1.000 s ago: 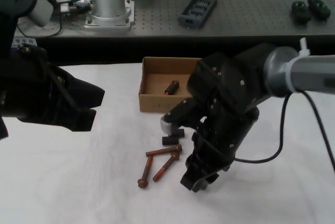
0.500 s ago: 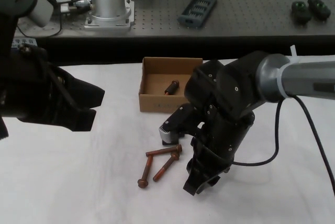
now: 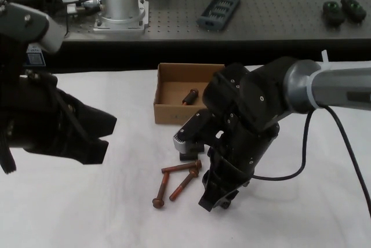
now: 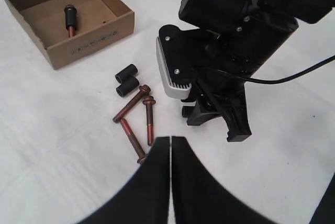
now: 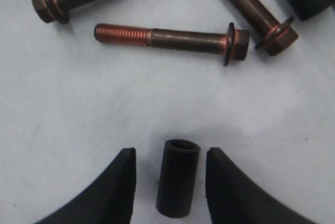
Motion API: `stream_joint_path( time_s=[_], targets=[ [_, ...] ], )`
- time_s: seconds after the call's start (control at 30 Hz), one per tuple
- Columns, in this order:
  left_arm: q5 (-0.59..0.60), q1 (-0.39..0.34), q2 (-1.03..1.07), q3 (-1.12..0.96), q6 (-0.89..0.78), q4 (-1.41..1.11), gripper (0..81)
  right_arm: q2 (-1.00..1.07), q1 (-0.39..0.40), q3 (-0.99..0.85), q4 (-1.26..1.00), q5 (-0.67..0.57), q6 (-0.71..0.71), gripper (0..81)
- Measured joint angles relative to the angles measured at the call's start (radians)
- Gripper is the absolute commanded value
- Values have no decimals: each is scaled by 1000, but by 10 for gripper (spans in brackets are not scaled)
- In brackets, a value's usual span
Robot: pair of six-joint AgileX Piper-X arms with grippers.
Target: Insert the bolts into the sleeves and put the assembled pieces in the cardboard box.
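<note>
At the left of the white cloth (image 3: 87, 213) that covers the bench, the left gripper (image 4: 170, 140) hangs above the surface, its two black fingers pressed together with nothing between them. To its right, on the far side, the open brown cardboard box (image 3: 174, 113) holds one assembled piece (image 3: 190, 95), a copper bolt seated in a black sleeve. Just nearer than the box lie two loose short black cylindrical sleeves (image 4: 127, 72), side by side. Nearer still are three copper-coloured hex-head metal bolts (image 4: 130, 103), two of their heads close together and the third at the opposite, near end. Just right of the bolts, the right gripper (image 5: 170, 150) points down at the cloth. Its jaws are spread either side of a third black sleeve (image 5: 178, 185), which lies between them with a gap on each side.
</note>
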Motion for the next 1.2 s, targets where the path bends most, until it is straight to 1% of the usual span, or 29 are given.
stream_joint_path(
  time_s=[0.33,0.4,0.5,0.53,0.57,0.63,0.7,0.77,0.93,1.13,1.17,1.2],
  targets=[
    [0,0,0,4,0,-6,7,25,-2,-2,0,7,-11,321],
    [0,0,0,4,0,-10,7,25,-2,-2,0,11,-13,307],
    [0,0,0,4,0,-16,7,25,-2,-2,0,20,-14,216],
    [0,0,0,4,0,-19,7,25,-2,-4,2,22,-15,167],
    [0,0,0,4,0,-19,7,25,-2,-6,6,24,-15,99],
    [0,0,0,4,0,-19,7,25,-2,-10,21,24,-15,12],
    [0,0,0,4,0,-19,7,25,-2,-19,57,24,-22,19],
    [0,0,0,4,0,-19,7,31,-2,-47,147,26,-46,19],
    [0,0,0,4,0,-19,7,6,-2,-76,232,26,-71,19],
    [0,0,0,4,0,-21,7,-146,-2,-76,245,11,-74,19],
    [0,0,0,4,0,-21,7,-227,-2,-54,243,9,-74,19],
    [0,0,0,4,0,-21,6,-254,-2,-41,245,8,-74,19]
  ],
)
